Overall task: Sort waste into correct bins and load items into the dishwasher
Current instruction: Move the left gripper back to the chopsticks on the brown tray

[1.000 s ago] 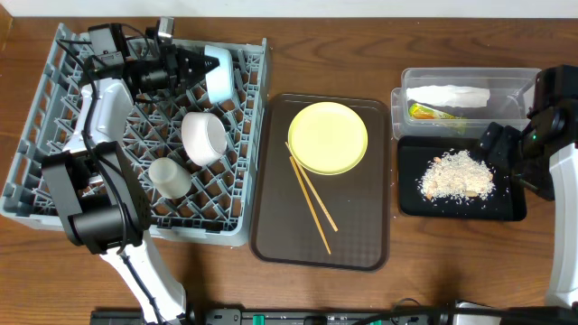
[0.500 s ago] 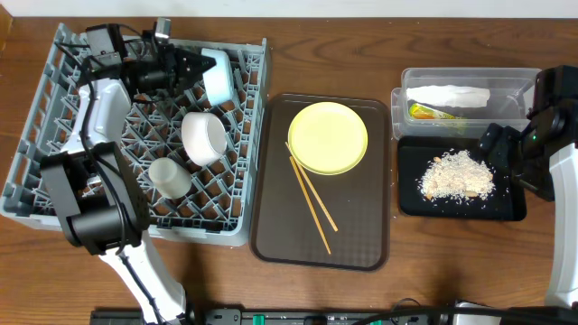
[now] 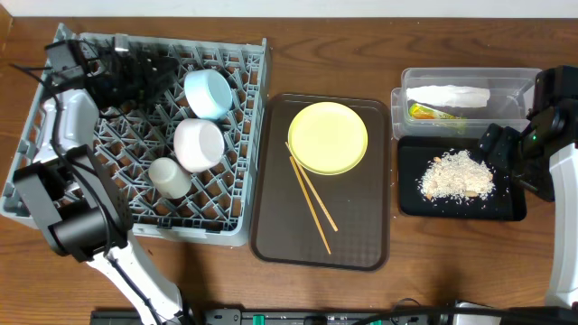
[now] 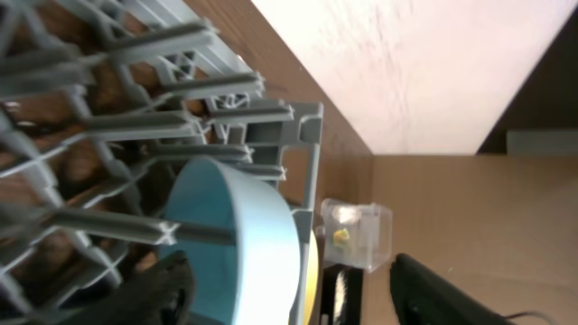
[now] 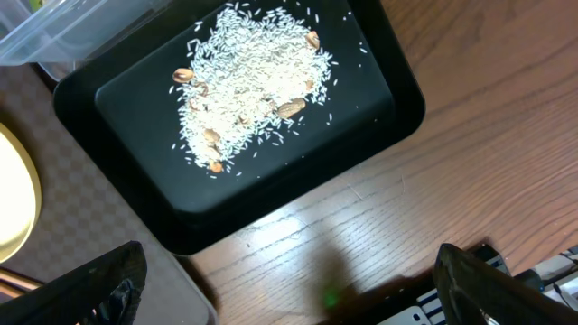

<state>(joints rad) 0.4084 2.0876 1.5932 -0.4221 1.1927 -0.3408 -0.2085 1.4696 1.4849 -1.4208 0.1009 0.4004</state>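
The grey dishwasher rack [image 3: 54, 181] holds the light-blue bowl [image 3: 206, 93], a white bowl [image 3: 199, 144] and a small white cup [image 3: 169, 177]. My left gripper [image 3: 163, 72] is open over the rack's far side, just left of the blue bowl [image 4: 235, 244], whose rim shows between its spread fingers [image 4: 167, 289]. The yellow plate [image 3: 327, 136] and chopsticks [image 3: 312, 203] lie on the brown tray [image 3: 361, 244]. A clear tub [image 3: 515, 86] holds the napkin [image 3: 447, 95] and wrapper [image 3: 429, 113]. Rice scraps [image 5: 248, 81] lie in the black tray [image 5: 117, 99]. My right gripper [image 5: 307, 289] is open and empty beside it.
The rack takes up the table's left, the brown tray the middle, and the two bins the right. Bare wooden table [image 5: 361, 217] lies under my right gripper. A white surface lies behind the table.
My left gripper opened and let go of the light-blue bowl, then drew back to the left. The bowl now rests in the rack, and the white bowl shifted slightly. The right arm stayed still.
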